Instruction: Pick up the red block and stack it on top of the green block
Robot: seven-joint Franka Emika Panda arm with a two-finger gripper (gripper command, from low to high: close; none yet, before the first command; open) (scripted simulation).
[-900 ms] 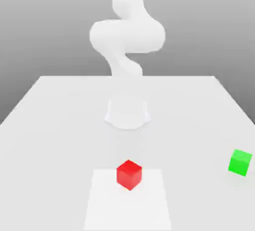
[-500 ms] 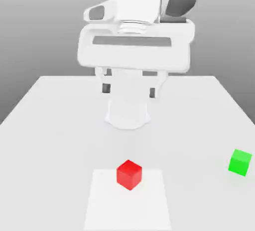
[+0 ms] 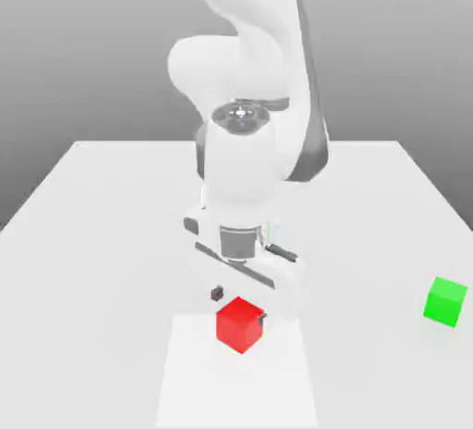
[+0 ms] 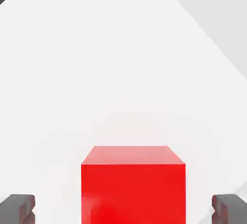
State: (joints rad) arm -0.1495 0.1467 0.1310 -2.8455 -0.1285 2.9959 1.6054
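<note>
gripper point(image 3: 240, 304) down low over the red block point(image 3: 240, 324), fingers point(image 4: 18, 207) spread wide on either side of it, not touching. the block sits on the table point(image 3: 92, 233) near the front; green block point(image 3: 445, 301) well off on the exterior view's right.

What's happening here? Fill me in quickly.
A white robot arm is going after the red block, which sits on a pale square patch of the table. Its gripper is low over the block with the fingers open, one on each side and not yet touching it. The green block sits apart, near the table's edge on the exterior view's right, with nothing on it. No lifting or stacking is done yet.
</note>
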